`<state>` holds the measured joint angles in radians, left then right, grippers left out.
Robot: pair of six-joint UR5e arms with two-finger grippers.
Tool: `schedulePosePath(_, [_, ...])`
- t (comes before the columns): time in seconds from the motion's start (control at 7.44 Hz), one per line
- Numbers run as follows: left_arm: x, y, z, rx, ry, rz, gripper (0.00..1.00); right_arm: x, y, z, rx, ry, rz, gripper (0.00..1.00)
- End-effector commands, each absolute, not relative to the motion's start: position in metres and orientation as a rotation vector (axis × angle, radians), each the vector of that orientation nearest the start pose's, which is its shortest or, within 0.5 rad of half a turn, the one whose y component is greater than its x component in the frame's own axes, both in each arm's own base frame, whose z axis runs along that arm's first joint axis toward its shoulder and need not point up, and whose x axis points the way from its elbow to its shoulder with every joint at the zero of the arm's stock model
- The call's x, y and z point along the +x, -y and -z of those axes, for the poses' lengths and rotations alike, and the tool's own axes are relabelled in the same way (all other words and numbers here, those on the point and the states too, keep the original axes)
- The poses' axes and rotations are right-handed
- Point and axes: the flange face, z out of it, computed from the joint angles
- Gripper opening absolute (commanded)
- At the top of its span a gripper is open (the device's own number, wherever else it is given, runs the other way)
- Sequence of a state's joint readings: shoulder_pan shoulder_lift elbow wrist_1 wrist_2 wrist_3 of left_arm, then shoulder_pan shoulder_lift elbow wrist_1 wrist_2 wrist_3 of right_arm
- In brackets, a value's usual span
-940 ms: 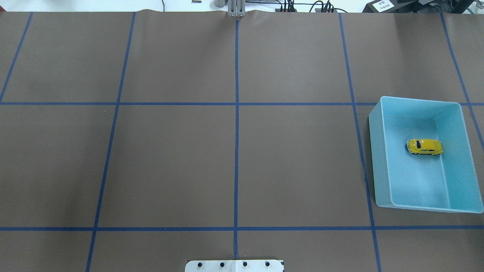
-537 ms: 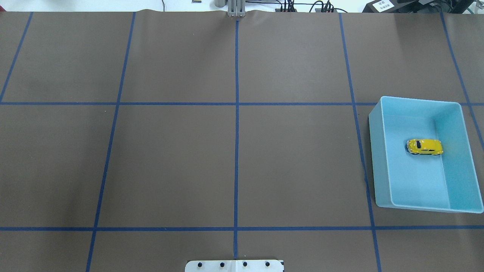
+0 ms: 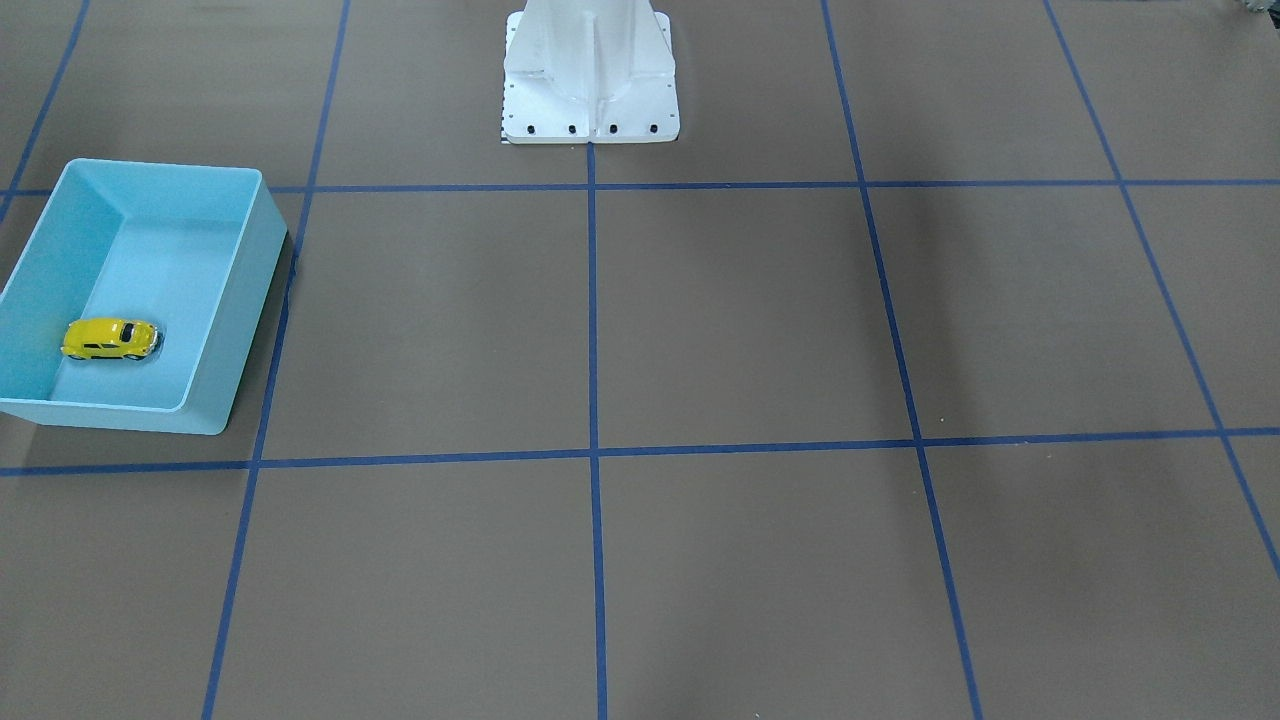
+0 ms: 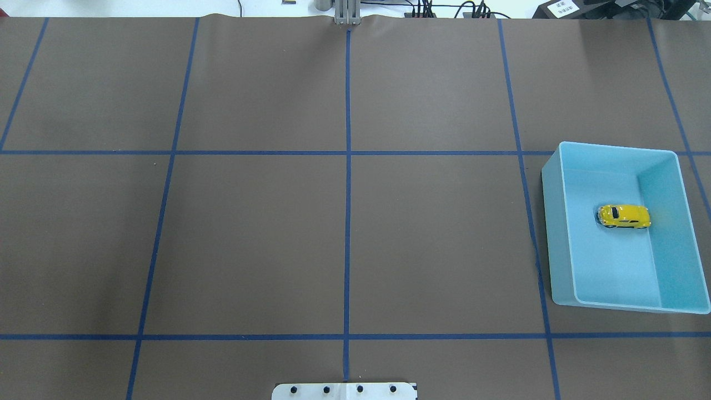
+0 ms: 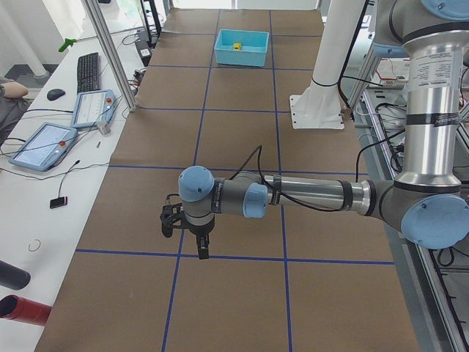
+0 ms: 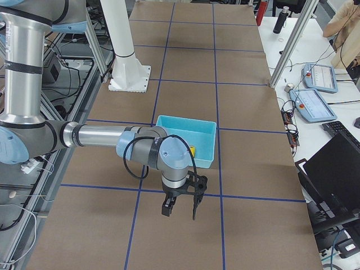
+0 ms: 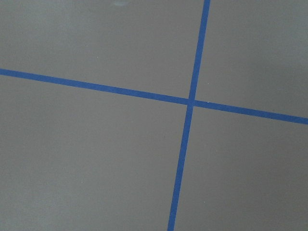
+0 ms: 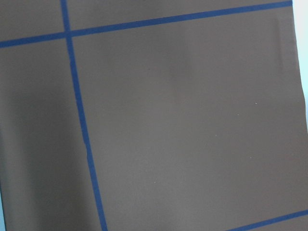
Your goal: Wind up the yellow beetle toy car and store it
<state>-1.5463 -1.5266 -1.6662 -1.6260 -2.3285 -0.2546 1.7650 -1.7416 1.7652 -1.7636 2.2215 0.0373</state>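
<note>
1. No brand shows anywhere. A white card [image 4: 561,6] past the table's far edge carries dark print, too small for you to read.
2. The table [image 4: 255,244] wears matte brown sheeting, gridded with blue tape [image 4: 347,194].
3. The light blue bin [image 4: 555,233] is smooth, rectangular, round-cornered and open-topped.
4. There's your yellow beetle toy car [image 4: 624,216]: glossy, rounded, dark-windowed, on its wheels on the bin floor by the wall on the robot's right.
5. The right hand [image 6: 180,212] hangs fingers-down just outside that wall, near the car but apart from it. It's spread wide.
6. The left hand [image 5: 187,238] hovers well apart, toward the table's other end. Its spread can't be told.
</note>
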Motion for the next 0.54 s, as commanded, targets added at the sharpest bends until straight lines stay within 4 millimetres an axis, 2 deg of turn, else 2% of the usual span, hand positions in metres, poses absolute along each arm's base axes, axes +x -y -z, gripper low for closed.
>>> schedulePosePath(0.0, [-0.053, 0.482, -0.629, -0.006, -0.765, 0.179, 1.00, 0.139, 0.386, -0.683, -0.126, 0.705, -0.294, 0.99])
schedulePosePath(0.27, [-0.053, 0.482, -0.631, -0.008, -0.763, 0.180, 1.00, 0.138, 0.389, -0.683, -0.126, 0.707, -0.302, 0.99])
schedulePosePath(0.4, [-0.053, 0.482, -0.631, -0.008, -0.763, 0.180, 1.00, 0.116, 0.402, -0.680, -0.136, 0.702, -0.246, 0.99])
